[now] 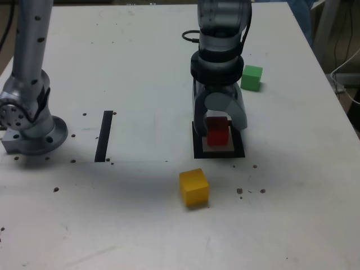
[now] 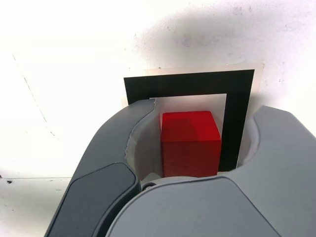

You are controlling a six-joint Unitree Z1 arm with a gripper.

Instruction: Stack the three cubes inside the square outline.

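As the exterior view shows it, the red cube (image 1: pixel 217 135) sits upright within the square outline (image 1: pixel 219 154), over its white centre. Gripper (image 1: pixel 221 128) reaches down from 12 o'clock, its 2 fingers around the cube. State of the pincer: released, jaws spread. Wrist view shows a clear gap between the cube and 1 finger; contact with the other finger cannot be judged.

Remaining 2 cubes, exterior view, clock centred on the outline: yellow cube (image 1: pixel 194 187) at 7 o'clock, near the frame but outside it; green cube (image 1: pixel 251 77) at 1 o'clock, also outside, beside the arm (image 1: pixel 217 56). Neither is stacked. Black strip (image 1: pixel 104 136) lies at 9 o'clock, well apart from the frame. Round grey base (image 1: pixel 45 140) stands beyond the strip, also at 9 o'clock.
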